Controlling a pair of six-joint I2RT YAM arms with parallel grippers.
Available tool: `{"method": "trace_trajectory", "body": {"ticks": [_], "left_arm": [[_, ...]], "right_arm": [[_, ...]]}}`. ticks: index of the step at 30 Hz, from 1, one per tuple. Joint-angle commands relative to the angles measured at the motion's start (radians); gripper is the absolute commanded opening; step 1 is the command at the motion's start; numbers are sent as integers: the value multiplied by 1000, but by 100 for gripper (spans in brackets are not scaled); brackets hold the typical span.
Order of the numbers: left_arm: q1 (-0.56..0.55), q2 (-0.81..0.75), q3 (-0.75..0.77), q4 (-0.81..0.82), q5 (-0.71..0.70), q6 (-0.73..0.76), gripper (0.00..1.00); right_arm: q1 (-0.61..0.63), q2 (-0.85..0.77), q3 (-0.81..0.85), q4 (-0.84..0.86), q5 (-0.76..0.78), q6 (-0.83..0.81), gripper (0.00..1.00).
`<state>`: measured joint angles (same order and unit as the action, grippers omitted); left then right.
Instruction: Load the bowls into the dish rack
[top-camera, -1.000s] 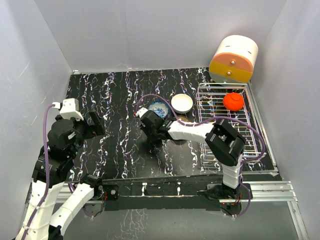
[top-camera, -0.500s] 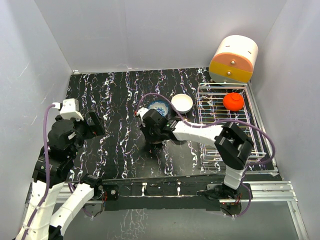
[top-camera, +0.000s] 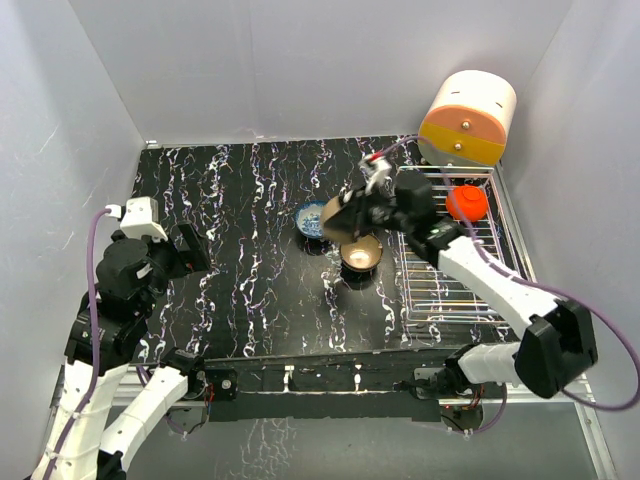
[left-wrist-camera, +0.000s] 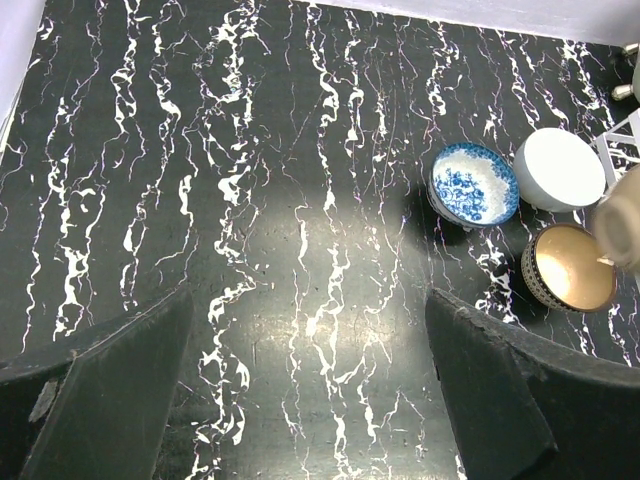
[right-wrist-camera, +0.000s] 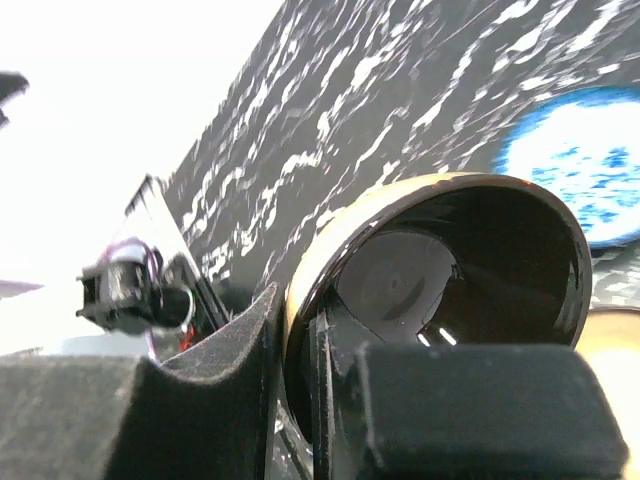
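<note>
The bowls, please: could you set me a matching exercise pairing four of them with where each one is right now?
Things:
1. red bowl
2. blue-and-white patterned bowl
3. black-inside bowl
4. gold-inside bowl

Places:
A. clamped in the right gripper, above the table
B. on the table, the one nearer the dish rack
C. in the dish rack's far end
D. on the table, the one farther from the dish rack

Pairs: 1-C, 2-D, 3-A, 4-B.
</note>
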<state>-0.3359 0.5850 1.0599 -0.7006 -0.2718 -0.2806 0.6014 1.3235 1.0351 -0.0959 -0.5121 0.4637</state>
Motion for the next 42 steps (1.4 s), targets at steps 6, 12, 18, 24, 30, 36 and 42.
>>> {"method": "trace_trajectory", "body": {"ticks": [6, 12, 18, 24, 30, 36, 42], "left_arm": [[-2, 25, 46, 8, 23, 17, 97], [-3, 39, 63, 6, 37, 20, 97], [-3, 45, 78, 3, 36, 22, 97], [-3, 49, 78, 8, 42, 19, 97], [-3, 58, 78, 8, 46, 23, 97], [-3, 62, 89, 7, 39, 24, 97], [-3, 71, 92, 4, 40, 23, 97]], "right_arm": [[-498, -168, -128, 374, -384, 314, 8], [-803, -148, -324, 747, -488, 618, 8], [-887, -13, -472, 1165, -505, 892, 8], [-895, 82, -537, 1328, -435, 962, 8], [-904, 153, -538, 1345, -385, 915, 8], [-905, 238, -529, 1372, -352, 917, 8], [-905, 307, -547, 1451, -319, 943, 8]]}}
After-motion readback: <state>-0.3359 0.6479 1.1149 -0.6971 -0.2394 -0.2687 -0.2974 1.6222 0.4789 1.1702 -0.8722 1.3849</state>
